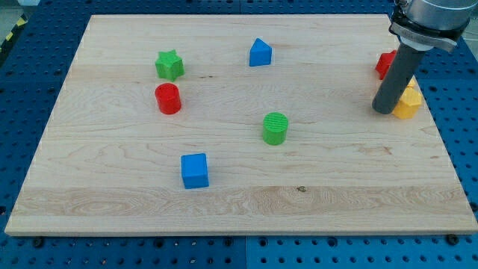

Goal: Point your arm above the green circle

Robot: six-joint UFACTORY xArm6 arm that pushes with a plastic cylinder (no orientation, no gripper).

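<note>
We see 1 arm entering from the view's top right, ending in a straight dark rod held nearly upright. My tip [384, 110] sits on the tabletop [239, 202] near the view's right edge, just beside the yellow block [409, 104], which is partly hidden behind the rod. A red block [385, 64] lies just above it, also partly covered by the rod, shape unclear. No jaws on this rig, so no jaw state to tell.

The green circle [275, 128] stands near the board's centre, well apart from my tip, toward the view's left of it. Blue cube [195, 170] lower left of the circle. Red cylinder [168, 98] and green star [169, 65] at upper left, near each other. Blue house-shaped block [260, 53] near top centre.
</note>
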